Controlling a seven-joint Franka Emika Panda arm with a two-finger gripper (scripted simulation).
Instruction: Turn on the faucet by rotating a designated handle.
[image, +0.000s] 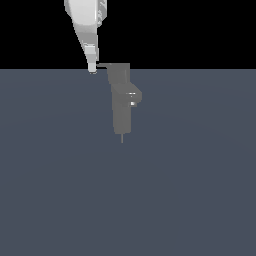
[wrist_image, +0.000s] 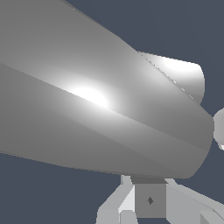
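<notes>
The faucet (image: 120, 102) is a matte grey upright column with a stubby spout (image: 134, 96) on the exterior view's right. Its handle (image: 102, 65) is a thin dark lever running from the column top toward the exterior view's left. My white gripper (image: 92, 69) comes down from above, and its tip sits at the lever's free end, touching it or very close. It shows edge-on there, so the gap between the fingers is hidden. In the wrist view a big grey faucet surface (wrist_image: 96, 109) fills most of the frame. A pale finger (wrist_image: 114, 209) shows on each side of a small grey block (wrist_image: 150, 200).
The faucet stands on a flat blue-grey floor (image: 190, 190) that reaches a black backdrop behind it. A thin pin (image: 122, 138) sticks out below the column's base. Nothing else shows.
</notes>
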